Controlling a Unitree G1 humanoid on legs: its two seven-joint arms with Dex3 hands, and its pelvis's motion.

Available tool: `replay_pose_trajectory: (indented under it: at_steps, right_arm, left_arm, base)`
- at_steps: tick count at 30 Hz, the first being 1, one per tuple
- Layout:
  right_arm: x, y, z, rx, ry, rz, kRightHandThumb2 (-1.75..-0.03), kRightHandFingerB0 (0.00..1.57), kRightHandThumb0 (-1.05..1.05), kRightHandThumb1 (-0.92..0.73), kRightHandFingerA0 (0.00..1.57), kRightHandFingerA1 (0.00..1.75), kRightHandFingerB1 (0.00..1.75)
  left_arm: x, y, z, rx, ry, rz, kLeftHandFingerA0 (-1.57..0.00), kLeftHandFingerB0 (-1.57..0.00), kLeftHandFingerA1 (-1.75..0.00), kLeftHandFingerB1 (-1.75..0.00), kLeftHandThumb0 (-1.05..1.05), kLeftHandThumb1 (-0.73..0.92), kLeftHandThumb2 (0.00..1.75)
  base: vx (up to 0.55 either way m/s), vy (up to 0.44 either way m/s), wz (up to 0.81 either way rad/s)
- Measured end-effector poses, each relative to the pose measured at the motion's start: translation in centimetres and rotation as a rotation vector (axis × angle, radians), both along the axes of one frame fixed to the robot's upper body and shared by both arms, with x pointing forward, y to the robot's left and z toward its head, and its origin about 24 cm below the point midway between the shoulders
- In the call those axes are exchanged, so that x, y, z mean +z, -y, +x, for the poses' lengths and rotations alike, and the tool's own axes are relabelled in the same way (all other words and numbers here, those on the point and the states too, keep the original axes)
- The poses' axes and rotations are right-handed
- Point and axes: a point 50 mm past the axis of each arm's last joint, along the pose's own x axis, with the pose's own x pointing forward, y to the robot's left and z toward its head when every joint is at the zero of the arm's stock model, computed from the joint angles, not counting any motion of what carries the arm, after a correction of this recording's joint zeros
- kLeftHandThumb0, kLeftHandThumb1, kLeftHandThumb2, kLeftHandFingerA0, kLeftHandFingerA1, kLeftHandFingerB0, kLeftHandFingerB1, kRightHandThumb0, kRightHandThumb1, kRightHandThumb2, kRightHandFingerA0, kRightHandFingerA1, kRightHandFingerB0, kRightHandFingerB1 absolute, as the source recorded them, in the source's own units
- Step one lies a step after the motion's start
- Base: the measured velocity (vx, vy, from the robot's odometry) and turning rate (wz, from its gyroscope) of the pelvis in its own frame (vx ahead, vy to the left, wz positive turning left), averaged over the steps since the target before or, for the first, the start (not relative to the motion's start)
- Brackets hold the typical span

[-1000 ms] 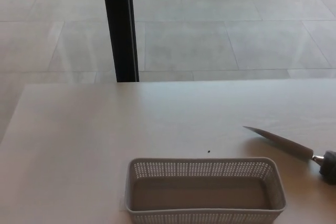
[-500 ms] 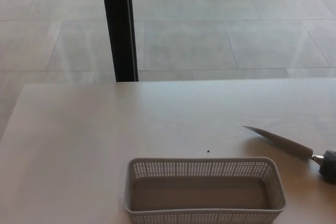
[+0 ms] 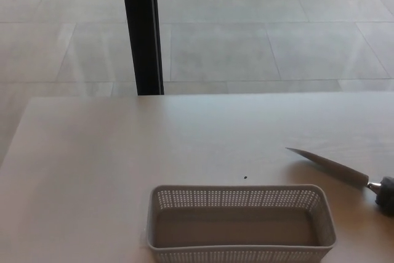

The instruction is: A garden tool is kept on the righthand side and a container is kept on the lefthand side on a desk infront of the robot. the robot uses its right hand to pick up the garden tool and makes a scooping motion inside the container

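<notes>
Neither hand shows, so their state is unknowable; the trowel (image 3: 335,167) lies diagonally, handle toward the right edge, right of the basket (image 3: 241,223)

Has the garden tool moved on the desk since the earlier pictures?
No. The garden tool keeps its place right of the basket and the dark speck.

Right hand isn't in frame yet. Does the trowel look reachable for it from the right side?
Probably yes. The garden trowel lies flat on the desk by the right edge, its dark handle partly cut off there, blade pointing up-left. The perforated basket sits apart to its left, and nothing else crowds it.
</notes>
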Motion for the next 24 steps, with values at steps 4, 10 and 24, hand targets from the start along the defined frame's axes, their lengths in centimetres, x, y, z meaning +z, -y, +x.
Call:
replay_pose_trajectory:
  at_steps: [4,10,24]
  right_arm:
    - [-1.6,-0.2,0.3,0.02,-0.086,-0.062,-1.06,0.09,-0.91,-0.63,0.06,0.2,0.13]
    - [-3.7,-0.7,0.9,0.052,-0.186,-0.14,-1.04,0.04,-0.9,-0.62,0.07,0.27,0.16]
    - [-6.4,-3.0,3.6,0.069,-0.265,-0.235,-1.0,0.03,-0.87,-0.6,0.0,0.43,0.29]
  left_arm:
    - [0.0,0.0,-0.1,0.007,0.006,-0.001,-0.74,-0.69,-0.96,-0.57,-0.61,0.58,0.57]
    - [0.0,0.0,-0.1,0.008,0.013,-0.001,-0.72,-0.67,-0.76,-0.5,-0.63,0.57,0.58]
    - [-0.4,0.5,-1.1,0.013,0.018,-0.034,-0.64,-0.62,-0.7,-0.48,-0.62,0.6,0.58]
  base:
    - [0.0,0.0,0.0]
    - [0.0,0.0,0.0]
    - [0.0,0.0,0.0]
